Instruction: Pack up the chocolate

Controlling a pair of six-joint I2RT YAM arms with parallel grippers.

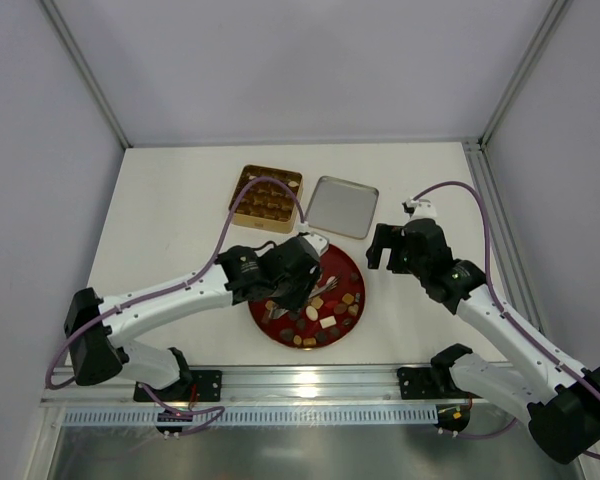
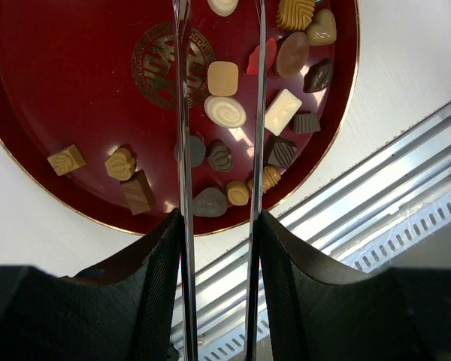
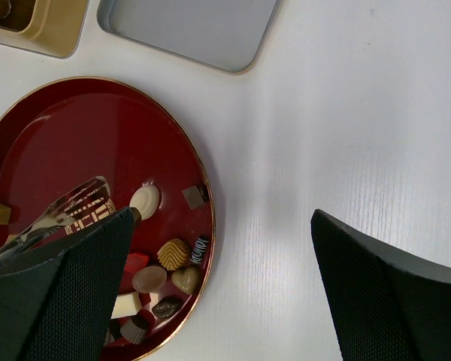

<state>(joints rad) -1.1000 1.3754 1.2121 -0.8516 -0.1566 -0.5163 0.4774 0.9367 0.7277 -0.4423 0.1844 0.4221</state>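
The chocolate (image 1: 325,315) is a scatter of small dark, caramel and cream pieces on the near half of a round dark-red plate (image 1: 352,268). My left gripper (image 1: 300,280) hovers over the plate, shut on a pair of thin metal tongs (image 2: 183,113). The tong blades stand apart and straddle a cream oval chocolate (image 2: 225,111) and a caramel square. In the right wrist view the tong tip (image 3: 71,199) shows above the plate (image 3: 98,128). My right gripper (image 1: 385,250) is open and empty, over the white table just right of the plate's rim.
A square gold tin (image 1: 266,198) with chocolates in its compartments sits behind the plate. Its grey lid (image 1: 342,206) lies upside down to the tin's right. A metal rail (image 1: 310,385) runs along the table's near edge.
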